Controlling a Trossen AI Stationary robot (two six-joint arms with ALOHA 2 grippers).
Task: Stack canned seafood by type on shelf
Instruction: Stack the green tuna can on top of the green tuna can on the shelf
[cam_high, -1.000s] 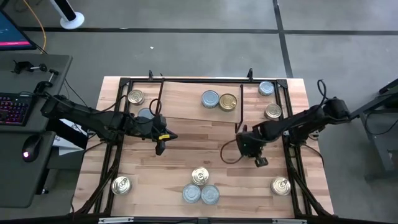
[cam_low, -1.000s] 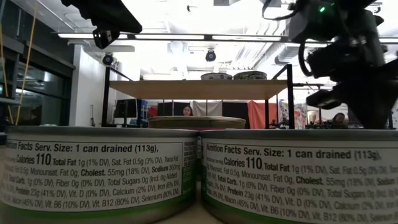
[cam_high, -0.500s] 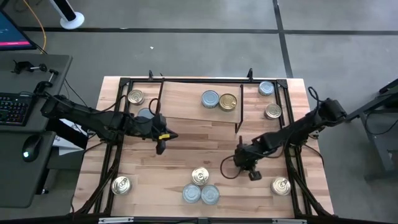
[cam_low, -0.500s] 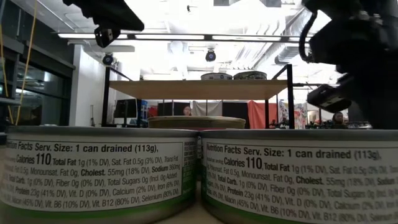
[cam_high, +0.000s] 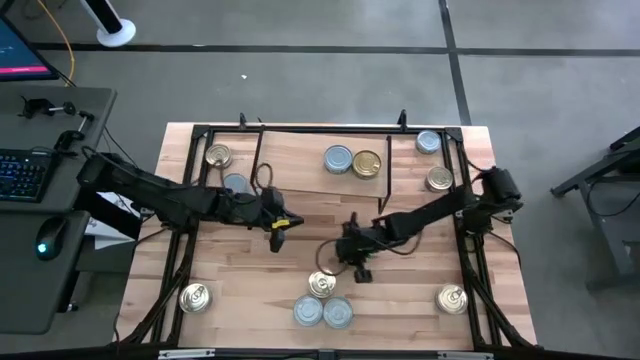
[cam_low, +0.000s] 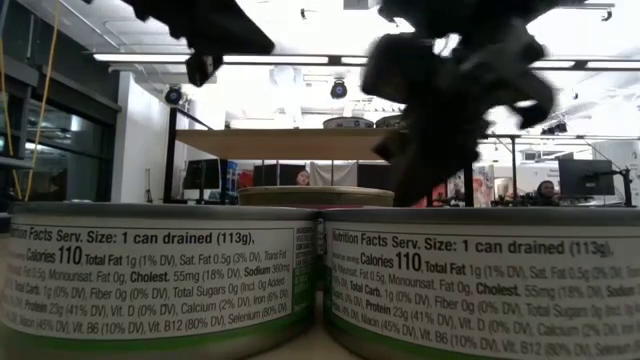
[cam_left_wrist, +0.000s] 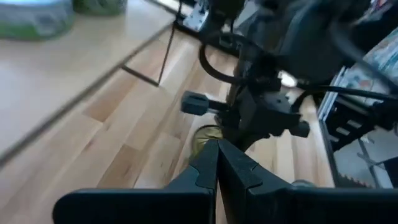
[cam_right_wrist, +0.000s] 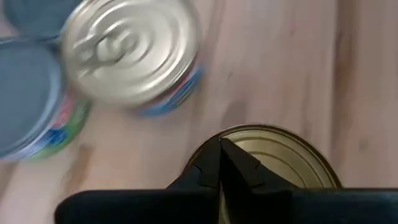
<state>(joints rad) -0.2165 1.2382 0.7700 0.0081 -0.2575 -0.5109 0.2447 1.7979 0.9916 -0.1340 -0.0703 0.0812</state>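
High view: right arm (cam_high: 420, 215) outstretched over table (cam_high: 300, 245)

In the low view, two label-wrapped tins (cam_low: 160, 280) fill the foreground, both cut off at the bottom edge, and they hide most of the table behind. A blurred dark gripper (cam_low: 450, 90) smears across the shelf (cam_low: 310, 143) beyond. In the right wrist view, the gold tin (cam_right_wrist: 273, 155) is half hidden by the fingers (cam_right_wrist: 217, 168); a pale blue tin (cam_right_wrist: 31, 99) is clipped by the edge.
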